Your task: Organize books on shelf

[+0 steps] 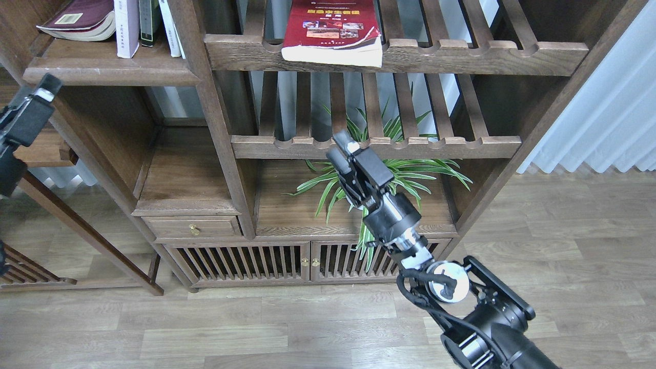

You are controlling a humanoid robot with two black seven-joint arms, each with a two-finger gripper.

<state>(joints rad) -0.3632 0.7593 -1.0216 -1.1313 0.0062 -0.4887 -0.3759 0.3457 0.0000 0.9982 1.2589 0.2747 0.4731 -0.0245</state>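
Pincer first, and from the left: our left pincer (43, 87) hangs at the left edge of view, just off the left end of the solid flat dark-brown wooden shelf board (110, 76) with the rounded front edge. It shows dark and nearly end-on, so we cannot tell whether its fingers are parted or together; nothing is visibly in it.

On that board, a maroon paperback (77, 19) lies tilted at the left end. Just right of it a pale lavender-white paperback (126, 28) stands upright, with a dark-spined book (149, 23) and a white-spined book (169, 28) next, near the board's right corner by the upright post.

Right of the post, the red paperback with a yellow title and small photos (333, 31) lies flat on the upper slatted shelf (461, 54), its page edge overhanging the scalloped front rail. It is well apart from the other books.

Our right pincer (353, 164) is raised below it, in front of the lower slatted rail and a green spider plant (410, 171). Its fingers look close together and hold nothing.

We judge the red paperback the step in hand. The next move would call for raising the right pincer to the overhanging edge, parting the fingers, and gripping there before carrying the book left.
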